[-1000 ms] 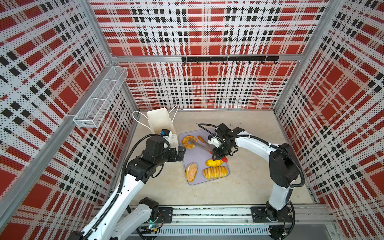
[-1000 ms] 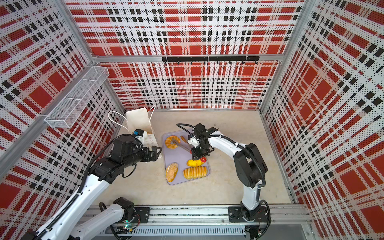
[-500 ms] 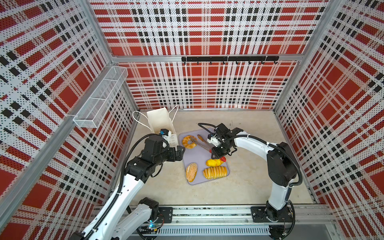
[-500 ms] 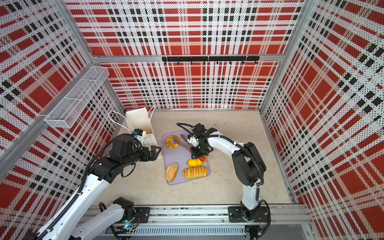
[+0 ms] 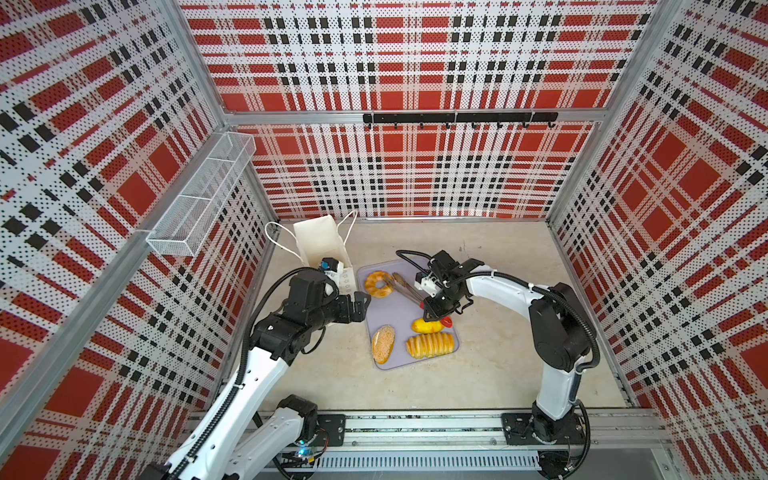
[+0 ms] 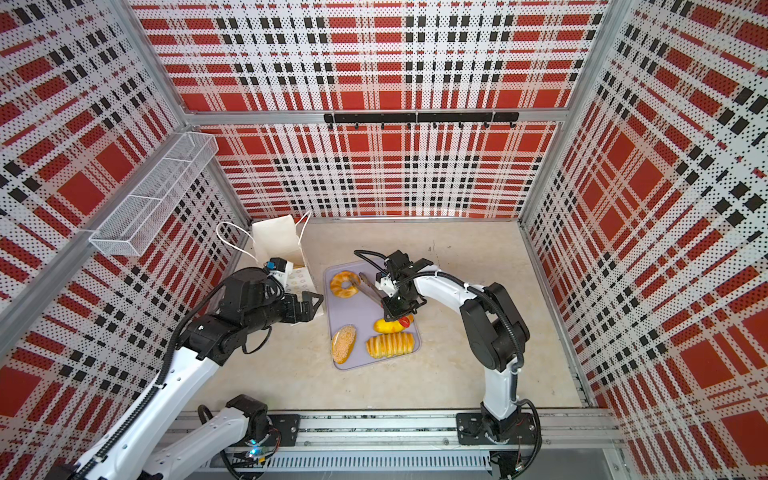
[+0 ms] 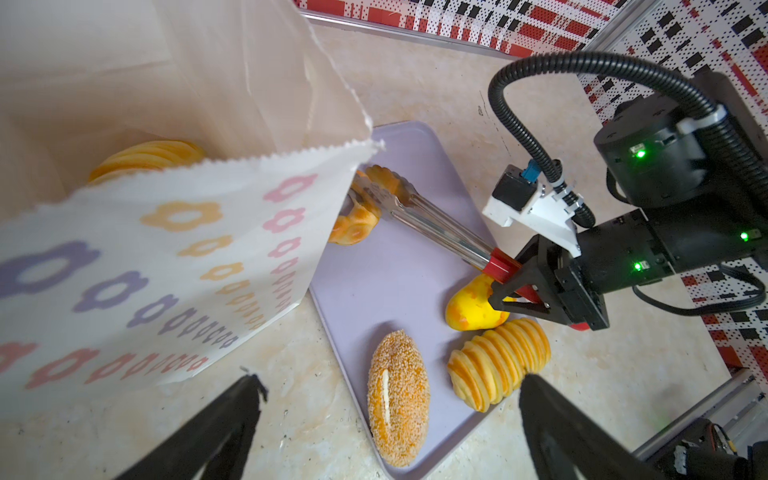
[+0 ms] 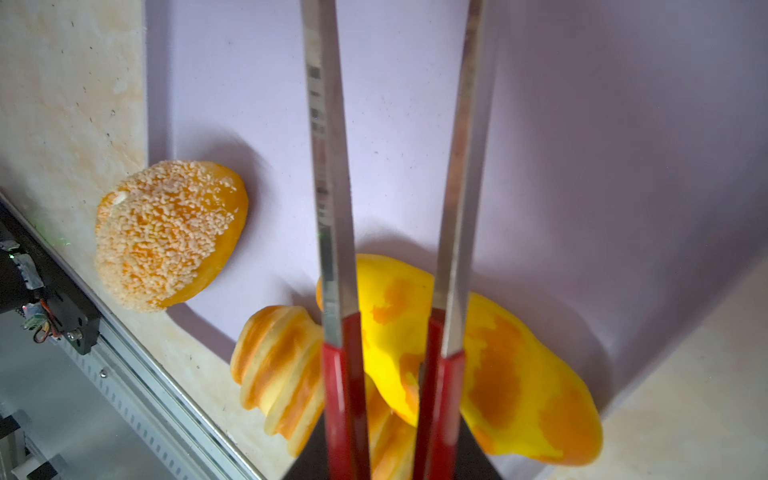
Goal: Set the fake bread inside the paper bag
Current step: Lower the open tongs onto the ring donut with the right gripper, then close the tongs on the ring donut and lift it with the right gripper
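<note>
R gripper [image 5: 434,311] clamped on tongs [image 7: 436,232] handles – L gripper [image 5: 360,306] wide open by paper bag [image 5: 320,245]

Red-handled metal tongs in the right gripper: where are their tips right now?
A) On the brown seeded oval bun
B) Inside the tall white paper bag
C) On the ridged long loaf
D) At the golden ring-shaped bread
D: in the left wrist view the red-handled metal tongs, clamped at the handles by the right gripper, reach their tips to the golden ring-shaped bread on the lavender tray.
</note>
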`<state>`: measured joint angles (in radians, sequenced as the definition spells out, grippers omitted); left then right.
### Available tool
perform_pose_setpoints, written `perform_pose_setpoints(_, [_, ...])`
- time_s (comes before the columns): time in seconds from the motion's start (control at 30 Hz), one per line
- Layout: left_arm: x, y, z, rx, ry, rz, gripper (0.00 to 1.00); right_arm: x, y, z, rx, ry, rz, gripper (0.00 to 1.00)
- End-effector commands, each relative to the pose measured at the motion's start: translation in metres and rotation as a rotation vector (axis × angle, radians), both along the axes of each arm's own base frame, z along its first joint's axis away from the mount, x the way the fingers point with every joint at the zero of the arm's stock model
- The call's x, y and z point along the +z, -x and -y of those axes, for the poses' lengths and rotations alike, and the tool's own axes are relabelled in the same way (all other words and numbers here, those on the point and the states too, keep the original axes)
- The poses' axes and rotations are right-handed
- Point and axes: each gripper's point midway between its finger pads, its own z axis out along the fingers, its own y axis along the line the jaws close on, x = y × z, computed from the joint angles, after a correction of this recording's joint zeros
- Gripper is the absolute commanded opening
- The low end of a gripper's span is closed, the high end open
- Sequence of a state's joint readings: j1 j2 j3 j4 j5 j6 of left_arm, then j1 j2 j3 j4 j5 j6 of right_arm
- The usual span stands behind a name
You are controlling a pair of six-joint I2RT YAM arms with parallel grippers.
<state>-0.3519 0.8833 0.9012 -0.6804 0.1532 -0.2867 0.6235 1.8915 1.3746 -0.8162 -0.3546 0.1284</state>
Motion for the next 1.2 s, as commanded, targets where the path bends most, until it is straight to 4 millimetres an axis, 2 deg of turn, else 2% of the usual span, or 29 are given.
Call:
perform_pose_setpoints(0.0, [0.002, -0.002, 0.0, -0.006, 0.004, 0.014, 1.0, 0.0, 0.003, -0.003, 0.015, -0.017, 0.001, 0.25])
perform_pose_setpoints(0.2, [0.002, -0.003, -0.001, -0.003, 0.005, 0.014, 1.0, 0.005, 0.004, 0.0, 0.013, -0.02, 0.015, 0.17])
perform_pose_setpoints(0.47, [0.003, -0.004, -0.002, 0.0, 0.003, 0.015, 1.0, 0.011, 0.004, 0.005, -0.015, -0.036, 0.036, 0.12])
perform_pose_setpoints(0.7, [0.006, -0.005, -0.002, 0.004, 0.005, 0.026, 0.99, 0.026, 0.001, 0.016, -0.056, -0.047, 0.075, 0.09])
perform_pose_setpoints(0.93, [0.02, -0.006, -0.001, 0.002, 0.033, 0.08, 0.99, 0.048, -0.001, 0.031, -0.113, -0.072, 0.118, 0.09])
perform_pose_setpoints(1.17, [0.04, -0.007, -0.001, 0.008, 0.073, 0.149, 0.99, 0.081, -0.002, 0.041, -0.157, -0.097, 0.187, 0.09])
